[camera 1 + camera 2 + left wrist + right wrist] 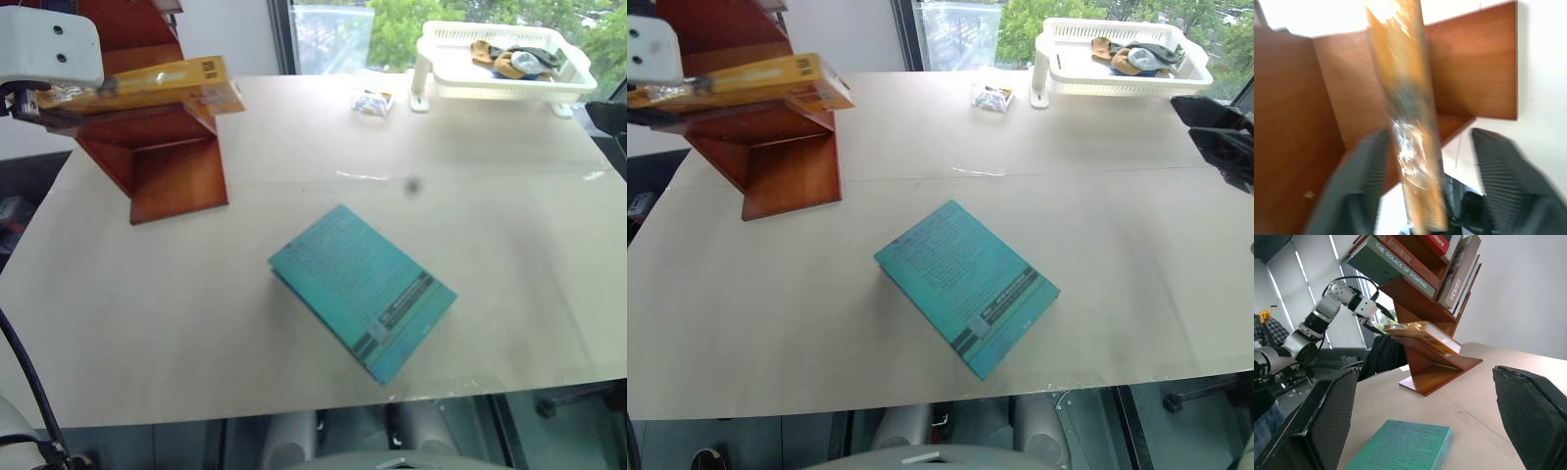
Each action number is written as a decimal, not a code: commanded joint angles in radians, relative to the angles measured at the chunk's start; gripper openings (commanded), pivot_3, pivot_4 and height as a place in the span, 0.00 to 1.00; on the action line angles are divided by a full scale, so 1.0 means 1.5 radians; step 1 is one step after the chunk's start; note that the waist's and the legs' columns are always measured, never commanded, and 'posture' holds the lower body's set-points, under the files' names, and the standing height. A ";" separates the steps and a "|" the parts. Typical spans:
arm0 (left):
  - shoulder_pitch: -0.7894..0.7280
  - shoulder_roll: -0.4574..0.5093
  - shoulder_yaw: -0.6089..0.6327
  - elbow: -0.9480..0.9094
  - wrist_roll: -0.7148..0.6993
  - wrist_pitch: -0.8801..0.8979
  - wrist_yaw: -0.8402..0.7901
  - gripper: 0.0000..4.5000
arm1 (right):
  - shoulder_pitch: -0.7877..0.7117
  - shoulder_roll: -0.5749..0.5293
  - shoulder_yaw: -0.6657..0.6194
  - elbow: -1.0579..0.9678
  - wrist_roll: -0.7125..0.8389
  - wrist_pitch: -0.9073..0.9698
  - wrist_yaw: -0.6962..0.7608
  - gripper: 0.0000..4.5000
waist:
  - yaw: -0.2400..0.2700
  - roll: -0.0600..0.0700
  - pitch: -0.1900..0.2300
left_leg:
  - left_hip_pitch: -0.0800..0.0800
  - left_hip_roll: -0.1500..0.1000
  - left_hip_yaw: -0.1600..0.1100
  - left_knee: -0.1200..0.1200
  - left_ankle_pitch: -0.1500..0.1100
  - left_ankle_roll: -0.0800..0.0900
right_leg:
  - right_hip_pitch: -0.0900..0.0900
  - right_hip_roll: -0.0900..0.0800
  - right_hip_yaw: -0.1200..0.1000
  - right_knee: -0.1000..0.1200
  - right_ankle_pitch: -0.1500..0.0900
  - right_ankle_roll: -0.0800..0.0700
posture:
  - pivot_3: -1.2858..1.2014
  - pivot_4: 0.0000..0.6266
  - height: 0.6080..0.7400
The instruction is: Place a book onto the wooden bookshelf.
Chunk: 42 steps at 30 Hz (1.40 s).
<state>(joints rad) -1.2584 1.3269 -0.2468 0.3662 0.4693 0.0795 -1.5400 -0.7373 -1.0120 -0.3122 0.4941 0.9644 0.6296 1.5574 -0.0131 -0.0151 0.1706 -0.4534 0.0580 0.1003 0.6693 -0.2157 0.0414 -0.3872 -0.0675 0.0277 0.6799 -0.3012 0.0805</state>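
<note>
Where the reddish-brown wooden bookshelf (162, 157) stood at the upper left of the frame, the thick orange-yellow paperback book (147, 86) lay flat across its lowest slanted shelf, one end overhanging toward the bench (294, 372); judged to be set there so the shelf bore its weight. The left pincer (1427, 166) was spread, its black fingers (1364, 176) standing to either side of the book's near edge with gaps showing, so not pinching it. The right pincer (1425, 421) was spread wide and empty, well apart from the shelf. A thin teal book (362, 291) lay flat mid-frame on the bench.
</note>
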 commanded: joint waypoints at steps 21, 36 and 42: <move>0.079 0.030 0.154 -0.067 -0.127 0.108 0.076 0.95 | 0.029 -0.036 -0.061 -0.029 0.011 0.017 0.038 1.00 | 0.002 0.000 0.000 | 0.000 0.000 0.000 0.000 0.000 0.000 | 0.000 0.000 0.000 0.001 0.000 0.000 | 0.52 0.24 1.00; 0.541 -0.230 0.449 -0.498 -0.537 0.509 0.177 0.95 | 0.348 -0.048 -0.247 -0.192 0.015 0.094 -0.020 1.00 | -0.002 0.001 -0.001 | 0.004 0.000 -0.006 0.000 0.000 0.000 | 0.005 0.000 -0.001 0.001 0.000 0.000 | 0.52 0.24 1.00; 0.743 -0.336 0.463 -0.557 -0.558 0.486 0.277 0.95 | 0.575 -0.004 -0.265 -0.262 -0.114 -0.008 -0.037 1.00 | 0.004 0.000 -0.002 | 0.004 -0.001 -0.008 0.001 -0.002 0.003 | 0.006 -0.001 -0.003 0.000 0.000 0.000 | 0.52 0.24 1.00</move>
<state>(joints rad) -0.1916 0.8458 0.4256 -0.4278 -0.3663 0.8521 -1.1703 0.0804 -1.0355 -0.6783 0.1425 0.8509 0.6870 1.5098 -0.0067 -0.0152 0.1674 -0.4472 0.0566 0.0880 0.6703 -0.2182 0.0454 -0.3772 -0.0689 0.0241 0.6799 -0.3009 0.0808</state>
